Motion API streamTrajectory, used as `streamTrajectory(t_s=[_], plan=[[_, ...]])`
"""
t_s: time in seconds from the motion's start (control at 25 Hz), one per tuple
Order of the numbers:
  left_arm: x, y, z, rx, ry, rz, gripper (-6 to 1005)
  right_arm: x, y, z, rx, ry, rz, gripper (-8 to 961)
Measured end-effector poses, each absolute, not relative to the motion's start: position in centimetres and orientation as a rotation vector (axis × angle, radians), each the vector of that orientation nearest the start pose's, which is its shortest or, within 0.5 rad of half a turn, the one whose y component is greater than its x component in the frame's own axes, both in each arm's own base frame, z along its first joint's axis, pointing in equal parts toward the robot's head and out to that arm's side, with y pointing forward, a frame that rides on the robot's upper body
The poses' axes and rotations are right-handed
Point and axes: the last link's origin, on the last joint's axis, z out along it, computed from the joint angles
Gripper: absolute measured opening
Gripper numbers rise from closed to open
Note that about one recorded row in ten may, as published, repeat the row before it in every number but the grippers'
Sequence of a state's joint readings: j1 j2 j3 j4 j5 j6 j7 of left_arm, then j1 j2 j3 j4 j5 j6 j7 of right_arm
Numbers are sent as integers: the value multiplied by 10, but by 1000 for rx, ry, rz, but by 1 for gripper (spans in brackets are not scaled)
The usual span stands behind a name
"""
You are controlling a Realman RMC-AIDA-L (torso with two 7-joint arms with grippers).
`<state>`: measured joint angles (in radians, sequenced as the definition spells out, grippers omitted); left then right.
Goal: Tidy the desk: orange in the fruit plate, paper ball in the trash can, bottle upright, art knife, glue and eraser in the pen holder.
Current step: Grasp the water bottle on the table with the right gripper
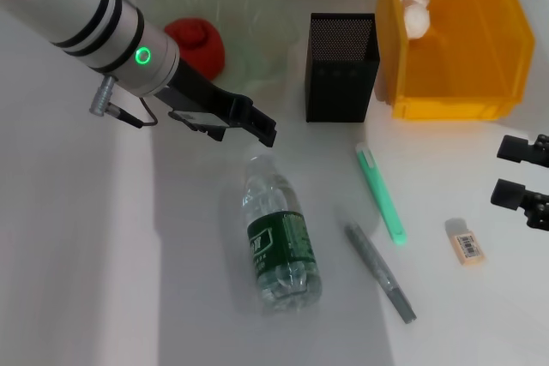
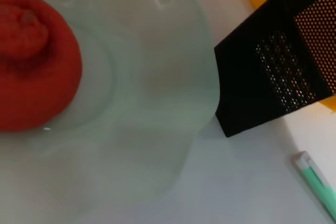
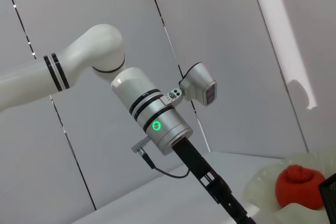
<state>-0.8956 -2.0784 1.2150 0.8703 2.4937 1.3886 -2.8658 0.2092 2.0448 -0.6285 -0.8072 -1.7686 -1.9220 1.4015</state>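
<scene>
The orange point(image 1: 196, 45) sits in the pale green fruit plate point(image 1: 249, 6); the left wrist view shows the orange point(image 2: 31, 61) in the fruit plate point(image 2: 157, 103) up close. My left gripper point(image 1: 244, 132) hovers open and empty just in front of the plate. The bottle point(image 1: 281, 242) lies on its side mid-table. A paper ball point(image 1: 414, 10) rests in the yellow-orange trash can point(image 1: 455, 83). Right of the bottle lie a green stick point(image 1: 382, 193) and a grey stick point(image 1: 382, 272); which one is the art knife and which the glue I cannot tell. The eraser point(image 1: 466, 244) lies near my open right gripper point(image 1: 515, 171).
The black mesh pen holder point(image 1: 341, 66) stands between the plate and the trash can, its corner close in the left wrist view point(image 2: 273, 61). The right wrist view shows my left arm point(image 3: 157, 124) and the orange point(image 3: 299, 184) farther off.
</scene>
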Motion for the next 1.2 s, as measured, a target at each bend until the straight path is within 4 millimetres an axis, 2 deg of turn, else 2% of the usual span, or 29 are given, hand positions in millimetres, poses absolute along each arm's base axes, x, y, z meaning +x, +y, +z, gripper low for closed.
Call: streamTrajectory(t_s=[0.32, 1.2], plan=[[-165, 407, -48, -2354, -1584, 192, 838, 306, 236, 58, -2573, 687, 1008, 725], [-166, 398, -60, -2390, -1600, 193, 837, 303, 240, 52, -2590, 664, 1021, 725]])
